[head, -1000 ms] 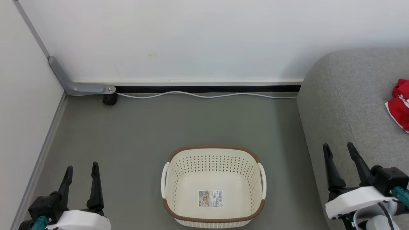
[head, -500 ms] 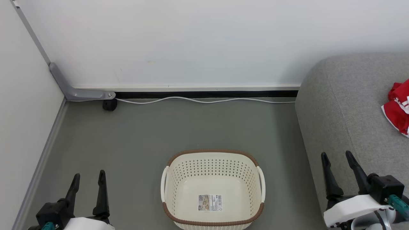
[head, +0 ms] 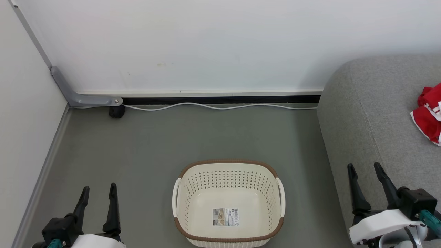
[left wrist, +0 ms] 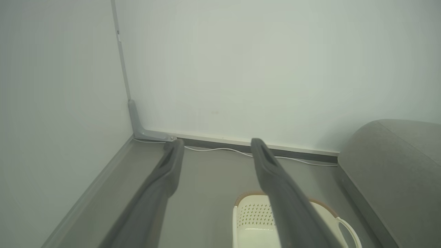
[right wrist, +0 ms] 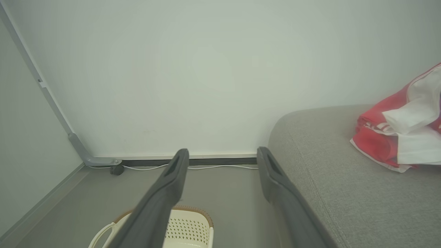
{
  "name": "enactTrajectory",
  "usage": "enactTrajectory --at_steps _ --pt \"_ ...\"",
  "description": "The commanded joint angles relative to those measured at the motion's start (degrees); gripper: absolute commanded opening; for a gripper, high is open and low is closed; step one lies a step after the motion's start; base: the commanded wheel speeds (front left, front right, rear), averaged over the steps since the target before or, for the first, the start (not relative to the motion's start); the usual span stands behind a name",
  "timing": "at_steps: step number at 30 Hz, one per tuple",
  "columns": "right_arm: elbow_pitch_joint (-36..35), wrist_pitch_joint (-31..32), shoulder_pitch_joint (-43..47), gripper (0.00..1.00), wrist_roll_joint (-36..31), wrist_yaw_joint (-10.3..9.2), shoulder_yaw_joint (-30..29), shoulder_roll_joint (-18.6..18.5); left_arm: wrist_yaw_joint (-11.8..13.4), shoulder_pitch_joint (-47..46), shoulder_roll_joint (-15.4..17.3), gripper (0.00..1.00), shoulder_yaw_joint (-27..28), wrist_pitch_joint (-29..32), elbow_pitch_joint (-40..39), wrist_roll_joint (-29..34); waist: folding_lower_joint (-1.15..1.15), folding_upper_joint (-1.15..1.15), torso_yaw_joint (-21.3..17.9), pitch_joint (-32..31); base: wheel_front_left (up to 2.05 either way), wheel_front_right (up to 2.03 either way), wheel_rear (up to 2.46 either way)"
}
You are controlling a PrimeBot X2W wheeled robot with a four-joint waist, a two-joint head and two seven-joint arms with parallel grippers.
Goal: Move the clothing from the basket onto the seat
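With the basket [head: 227, 161] at lower centre empty and the clothing [head: 429, 117] lying on the seat [head: 379, 113] at the right edge, hold the left gripper [head: 99, 187] and right gripper [head: 363, 165], both spread wide and empty, clear of the basket rim and confirm nothing lies inside.

Both arms match. The left gripper [head: 99, 186] has two long tapered matte-black fingers [head: 112, 206] on a black blocky base [head: 60, 229], a glossy white rounded shell [head: 93, 241] behind it and a small teal fitting [head: 53, 244]. The right gripper [head: 363, 165] has the same black fingers, a black box-shaped block, a white shell and a teal fitting. In the wrist views the fingers look dark grey, with a groove near the tips.
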Motion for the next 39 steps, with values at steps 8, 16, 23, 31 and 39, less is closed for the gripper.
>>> enactTrajectory --at_steps 8,16,23,31,39 --pt "2.52 0.26 1.33 0.00 0.72 0.00 0.02 1.14 -0.05 0.49 -0.86 0.00 -0.21 0.35 3.06 -0.83 0.00 0.00 -0.03 0.01 0.00 0.00 0.00" --pt "2.01 1.67 1.27 0.00 5.86 0.01 -0.54 1.18 -0.21 0.01 -0.76 0.00 -0.04 1.83 2.77 -6.04 0.06 0.00 -0.07 -0.14 0.00 0.00 0.00" --pt "1.69 2.64 1.12 0.00 9.71 0.01 -0.91 1.21 -0.33 -0.30 -0.70 0.00 -0.13 2.68 2.42 -9.95 0.00 0.00 -0.10 -0.07 0.00 0.00 0.00" --pt "1.24 3.97 0.97 0.00 14.83 0.01 -1.41 1.25 -0.49 -0.76 -0.61 0.00 -0.12 3.96 2.02 -15.11 0.00 0.00 -0.14 -0.10 0.00 0.00 0.00" --pt "0.80 5.31 0.82 0.00 19.96 0.02 -1.93 1.30 -0.65 -1.25 -0.52 0.00 -0.04 5.30 1.68 -20.28 0.00 0.00 -0.17 -0.14 0.00 0.00 0.00"
